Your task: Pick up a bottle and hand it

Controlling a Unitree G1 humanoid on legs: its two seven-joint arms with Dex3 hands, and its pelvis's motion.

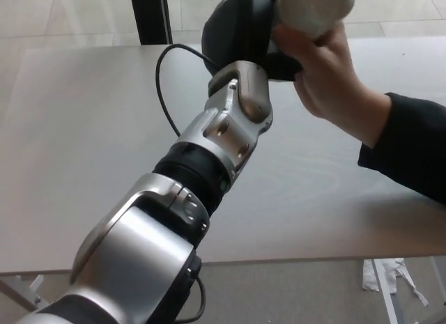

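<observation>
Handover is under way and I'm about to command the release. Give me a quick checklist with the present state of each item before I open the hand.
1. Left hand wrapped around the white plastic bottle: ok.
2. Person's hand touching the bottle: ok, fingers lie on its lower part.
3. Person's grip firm enough to carry the bottle alone: cannot tell.
4. Bottle fully in view: not ok, its top is cut off by the picture's edge.
5. Grey table below free of obstacles: ok.
6. Black cable free of the person's hand: ok.
</observation>
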